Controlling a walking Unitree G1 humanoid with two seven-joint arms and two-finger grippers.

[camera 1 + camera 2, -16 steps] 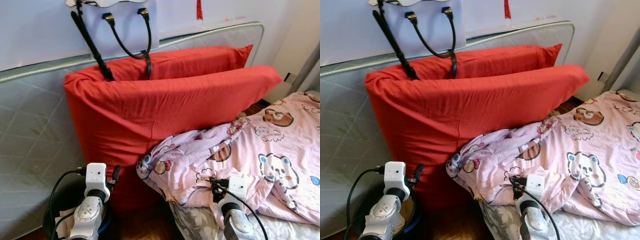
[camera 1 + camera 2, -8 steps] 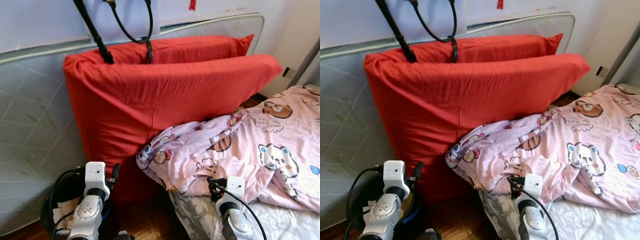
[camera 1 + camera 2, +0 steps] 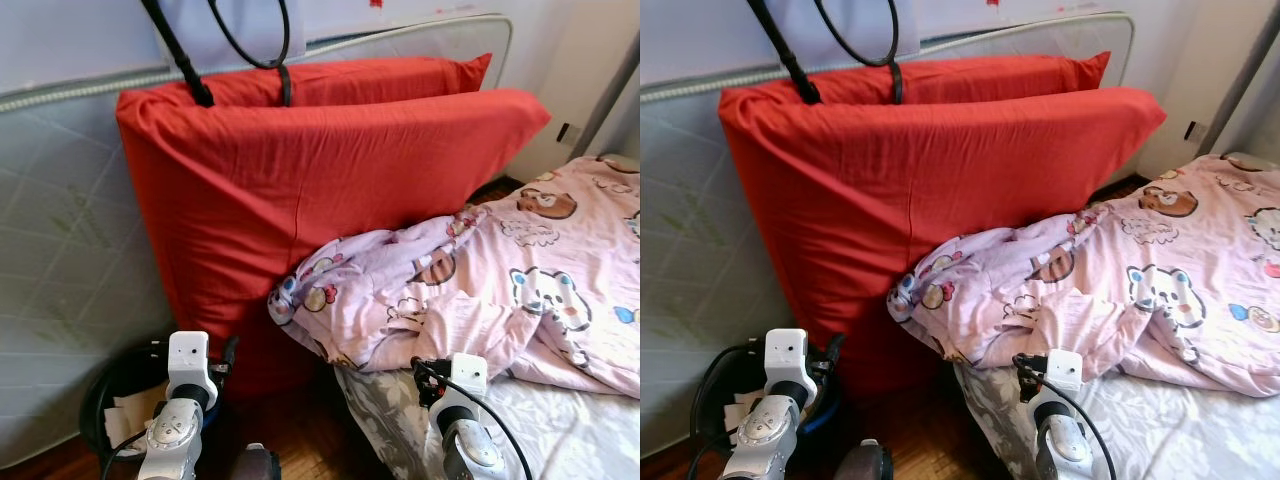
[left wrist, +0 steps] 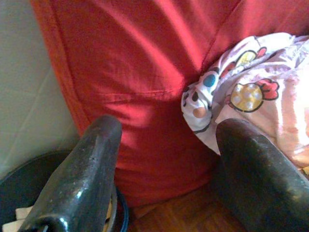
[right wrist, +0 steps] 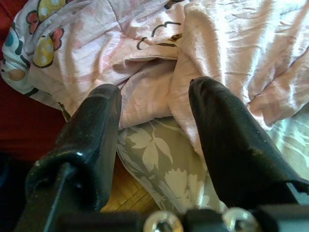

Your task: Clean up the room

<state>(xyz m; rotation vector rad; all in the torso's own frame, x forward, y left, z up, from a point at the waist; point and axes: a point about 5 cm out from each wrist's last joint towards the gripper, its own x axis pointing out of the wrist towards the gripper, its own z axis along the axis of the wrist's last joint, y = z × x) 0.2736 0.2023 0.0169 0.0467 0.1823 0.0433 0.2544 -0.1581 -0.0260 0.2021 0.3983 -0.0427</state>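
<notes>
1. Right wrist view: our right gripper [image 5: 152,125], fingers apart, empty, hovers over crumpled pink cartoon-print quilt [image 5: 203,53] on grey leaf-patterned mattress [image 5: 154,166].
2. Left gripper [image 4: 166,159] open too, facing red cloth-covered cushion [image 4: 140,63].

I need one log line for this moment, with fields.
left hand: open, facing red cushion | right hand: open, above pink blanket edge | holding: nothing

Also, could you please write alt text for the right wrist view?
The right gripper, fingers open, hovers above a crumpled pink cartoon-print blanket at the bed's edge. Under it lies a grey leaf-patterned sheet, with wooden floor below.
</notes>
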